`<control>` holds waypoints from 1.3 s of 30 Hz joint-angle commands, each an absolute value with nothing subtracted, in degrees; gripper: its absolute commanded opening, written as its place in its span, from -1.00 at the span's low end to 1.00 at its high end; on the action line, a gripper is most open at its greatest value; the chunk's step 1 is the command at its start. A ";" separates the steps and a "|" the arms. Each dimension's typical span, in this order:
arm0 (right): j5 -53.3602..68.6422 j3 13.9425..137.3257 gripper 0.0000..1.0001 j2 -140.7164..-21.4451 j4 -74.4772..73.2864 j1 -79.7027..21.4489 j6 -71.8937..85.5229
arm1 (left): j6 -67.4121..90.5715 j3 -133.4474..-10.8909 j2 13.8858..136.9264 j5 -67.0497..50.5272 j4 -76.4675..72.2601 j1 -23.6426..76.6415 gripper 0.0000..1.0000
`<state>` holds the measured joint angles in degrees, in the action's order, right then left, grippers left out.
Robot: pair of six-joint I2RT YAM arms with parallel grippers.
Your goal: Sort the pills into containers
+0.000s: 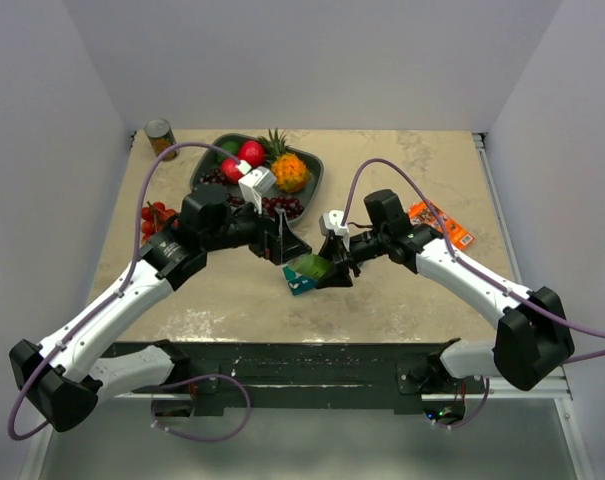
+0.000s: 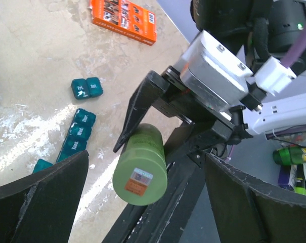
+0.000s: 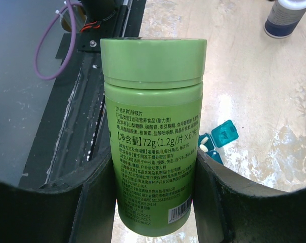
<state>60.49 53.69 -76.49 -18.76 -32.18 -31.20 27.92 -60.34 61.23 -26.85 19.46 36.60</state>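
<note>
Your right gripper (image 3: 155,162) is pinching the small green round plastic bottle (image 3: 153,126) around its lower body, one finger on each side of the label, green cap on. Your left gripper (image 2: 145,195) is spread as wide as it goes, nothing between its fingers, facing the bottle's cap from just beside it.

From the top camera both meet near the table's middle, a bit towards 6 o'clock. You've got the teal-blue plastic cube containers (image 2: 78,132) lying on the beige stone-look tabletop (image 2: 31,50), at 9 o'clock of the bottle in the left wrist view: a short strip, plus a pair at its 12 o'clock, apart from it. In the right wrist view one teal lid is flipped open at 3 o'clock of the bottle, with white pills (image 3: 204,140) in the cube beside it.

From the bottle, the dark grey fruit tray (image 1: 207,165) is at 12 o'clock and the orange packet (image 1: 440,222) at 2.
</note>
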 commanded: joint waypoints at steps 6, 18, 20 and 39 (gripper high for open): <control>60.55 56.69 -1.00 -76.55 -17.84 -32.17 -32.43 | 27.69 -63.90 64.77 -24.34 20.56 38.23 0.95; 60.64 56.69 -1.00 -76.73 -17.75 -32.08 -32.26 | 25.41 -60.12 65.30 -32.16 23.73 38.41 0.41; 60.56 56.69 -1.00 -76.82 -17.75 -32.08 -32.17 | 24.96 -59.77 65.30 -33.48 24.26 38.50 0.40; 62.14 56.78 -1.00 -76.38 -18.37 -32.08 -32.52 | -14.39 -54.85 59.07 -30.15 32.54 38.50 -0.24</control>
